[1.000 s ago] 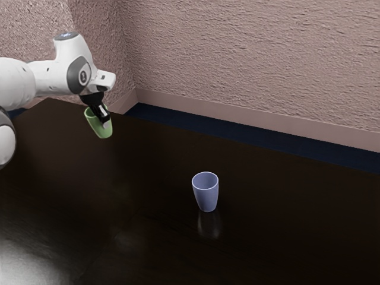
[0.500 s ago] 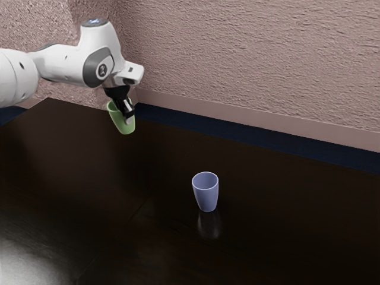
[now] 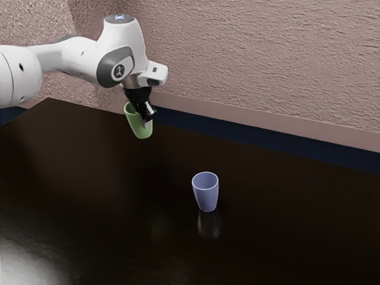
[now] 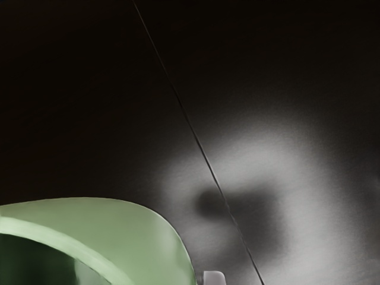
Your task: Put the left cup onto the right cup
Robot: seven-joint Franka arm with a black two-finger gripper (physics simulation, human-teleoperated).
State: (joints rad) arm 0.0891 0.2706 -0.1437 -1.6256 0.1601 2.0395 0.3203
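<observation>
Black, the gripper [image 3: 145, 113] is clamped on the rim of the green cup [image 3: 138, 126], held tilted in the frame's upper left, while the lilac cup [image 3: 205, 191] is seen upright on the table [image 3: 297, 225] near centre.

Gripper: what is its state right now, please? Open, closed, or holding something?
Gripper: closed on the green cup, which it holds tilted in the air.

the green cup [image 3: 138, 123] hangs tilted above the table, well apart from the upright lavender cup [image 3: 205, 191].
</observation>
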